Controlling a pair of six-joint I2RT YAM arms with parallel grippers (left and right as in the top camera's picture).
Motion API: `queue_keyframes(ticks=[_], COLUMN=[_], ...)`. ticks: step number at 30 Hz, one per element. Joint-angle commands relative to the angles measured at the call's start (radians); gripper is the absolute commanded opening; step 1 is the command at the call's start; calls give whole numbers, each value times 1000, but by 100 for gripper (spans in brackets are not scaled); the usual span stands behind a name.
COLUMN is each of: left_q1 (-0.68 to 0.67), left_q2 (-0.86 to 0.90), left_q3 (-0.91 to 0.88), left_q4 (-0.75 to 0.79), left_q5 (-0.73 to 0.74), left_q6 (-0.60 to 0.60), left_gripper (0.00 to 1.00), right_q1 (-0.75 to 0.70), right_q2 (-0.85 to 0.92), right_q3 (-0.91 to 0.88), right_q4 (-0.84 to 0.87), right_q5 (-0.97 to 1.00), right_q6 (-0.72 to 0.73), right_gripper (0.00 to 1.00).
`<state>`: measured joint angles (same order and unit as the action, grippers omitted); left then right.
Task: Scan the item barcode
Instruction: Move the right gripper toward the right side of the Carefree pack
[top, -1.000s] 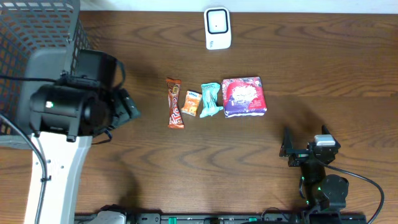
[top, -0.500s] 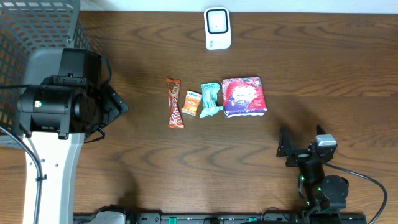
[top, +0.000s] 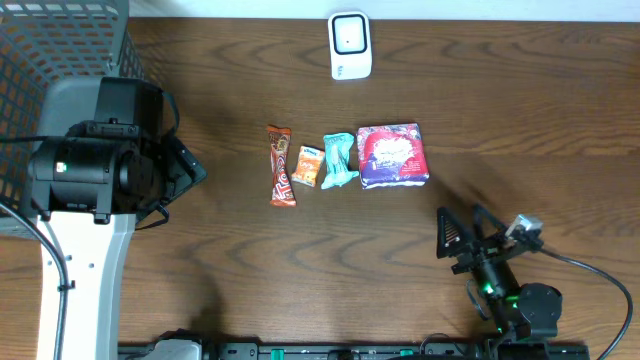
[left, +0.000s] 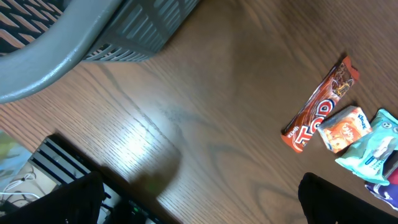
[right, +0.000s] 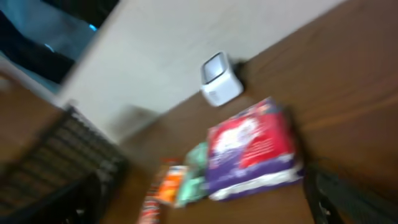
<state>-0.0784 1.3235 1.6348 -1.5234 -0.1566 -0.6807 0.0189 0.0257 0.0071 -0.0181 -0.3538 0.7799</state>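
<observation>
Vs 1 s back: left arm (top: 100, 170) has slid toward 9 o'clock, closer to the basket (top: 60, 50), then held for the last half sec. Right arm (top: 520, 305) at 5 o'clock has turned its wrist; right fingers (top: 445, 232) now sit a bit further toward 9 o'clock. Items + scanner (top: 350, 45) haven't shifted.

Hard to see: right wrist view is motion-blurred, no print readable, its fingers just dark blobs in the bottom corners. Left wrist view cuts the purple pack off at the right edge; left fingers (left: 348, 199) only partly in frame. Can't make out a barcode on any item. In the overhead view the left arm's bulk hides part of the basket.

Fingers: both pairs released, spread wide, nothing btwn them.

Items: row of four mid-surface (top: 520, 100), approx. 6 o'clock of the scanner, which stands at the 12 o'clock edge. From 9 to 3 o'clock:
- brown-red choc bar (top: 281, 165), long, lying 12-to-6
- small orange sachet (top: 308, 166), just beside the bar
- teal packet (top: 340, 160), crumpled
- purple-and-red pack (top: 393, 156), the biggest, squarish, right against the teal one

All lie flat, well apart from both arms.
</observation>
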Motion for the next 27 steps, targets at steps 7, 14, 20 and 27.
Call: queue_keyframes(ticks=[7, 14, 20, 27], left_q1=[5, 5, 5, 5], left_q2=[-12, -12, -12, -12], left_q3=[-2, -2, -2, -2], left_q4=[-5, -5, -5, -5], left_q5=[-13, -13, -13, -13], left_q6=[-10, -10, -10, -10], left_gripper=[100, 99, 99, 99], right_q1=[-4, -4, -4, -4], right_q2=[-1, 0, 38, 207], right_q3=[-1, 43, 166, 387], right_q4=[250, 418, 273, -9], right_q5=[-87, -69, -68, -75], right_q6=[262, 164, -19, -227], right_gripper=[99, 99, 99, 99])
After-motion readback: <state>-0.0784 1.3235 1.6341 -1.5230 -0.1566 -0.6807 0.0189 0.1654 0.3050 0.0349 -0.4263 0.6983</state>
